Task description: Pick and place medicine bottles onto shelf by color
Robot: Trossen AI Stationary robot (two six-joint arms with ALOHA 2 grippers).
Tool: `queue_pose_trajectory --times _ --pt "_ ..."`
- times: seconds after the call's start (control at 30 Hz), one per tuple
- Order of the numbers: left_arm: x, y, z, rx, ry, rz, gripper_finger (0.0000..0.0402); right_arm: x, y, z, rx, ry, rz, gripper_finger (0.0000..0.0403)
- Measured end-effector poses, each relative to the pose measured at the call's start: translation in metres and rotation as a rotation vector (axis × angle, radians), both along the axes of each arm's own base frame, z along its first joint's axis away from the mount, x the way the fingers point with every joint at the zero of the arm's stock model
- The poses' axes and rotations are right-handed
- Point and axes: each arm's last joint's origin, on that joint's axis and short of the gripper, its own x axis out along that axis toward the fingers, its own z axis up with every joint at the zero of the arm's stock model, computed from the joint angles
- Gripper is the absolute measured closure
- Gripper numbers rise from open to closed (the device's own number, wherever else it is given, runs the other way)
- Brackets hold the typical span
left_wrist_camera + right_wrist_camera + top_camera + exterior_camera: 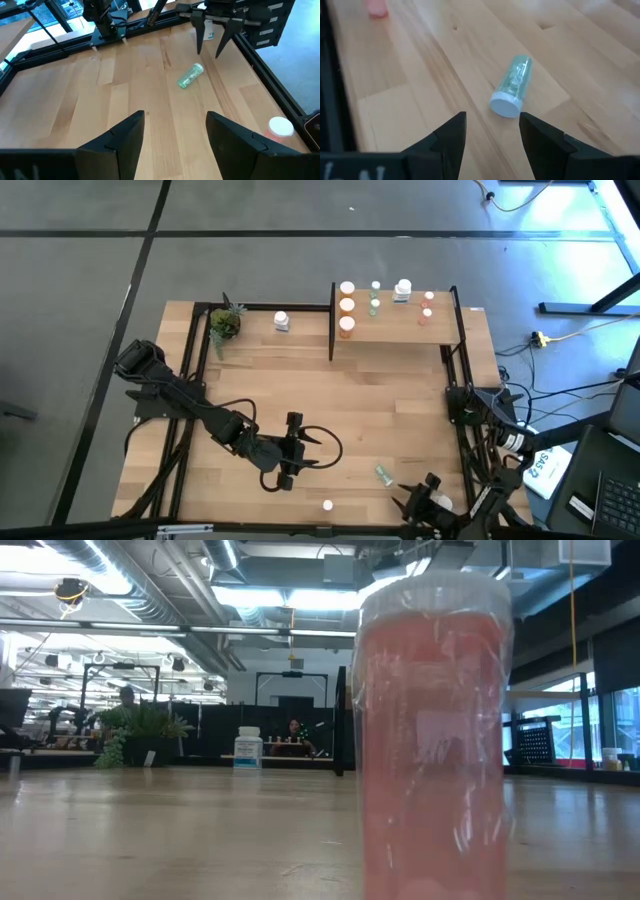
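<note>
My right tool (424, 498) sat low at the bottom right of the high view, jaws released and holding nothing, and my left tool (290, 450) waited near the bottom centre, likewise spread and empty. I judged the green bottle (383, 474) to be the piece in hand: it lay on its side on the tabletop (300, 380), between the two tools and nearer the right one. In the right wrist view the green bottle (512, 85) lay just beyond my fingers (447, 137), white cap toward me, roughly on the line of the gap but tilted across it. I kept the jaws apart, I reckon, because a lying cylinder has to be straddled across its body before closing.

A pinkish-red bottle (327, 505) stood upright near the bottom edge of the high view, so close to the low camera that it filled that frame's right half (435, 740).

The shelf (400, 330) in the upper right already carried bottles in rows by colour: orange at its left end, green next, then white and pinkish ones. A white bottle (282, 321) stood on the tabletop beside a small potted plant (225, 323), upper left of the shelf.
</note>
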Motion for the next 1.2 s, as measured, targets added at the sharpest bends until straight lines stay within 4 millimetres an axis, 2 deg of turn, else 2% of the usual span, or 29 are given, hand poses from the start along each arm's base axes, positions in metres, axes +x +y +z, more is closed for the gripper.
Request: queue_pose_trajectory --times 0.5,0.8,1.2 --pt "0.0 0.0 0.0 0.0 0.0 0.0 0.0195 0.013 -0.007 -0.002 0.044 0.01 -0.087 0.0215" --pt "0.0 0.0 0.0 0.0 0.0 0.0 0.0195 0.015 -0.005 -0.002 0.061 -0.007 -0.086 0.017" --pt "0.0 0.0 0.0 0.0 0.0 0.0 0.0195 0.014 -0.008 -0.002 0.062 -0.001 -0.116 0.0166"
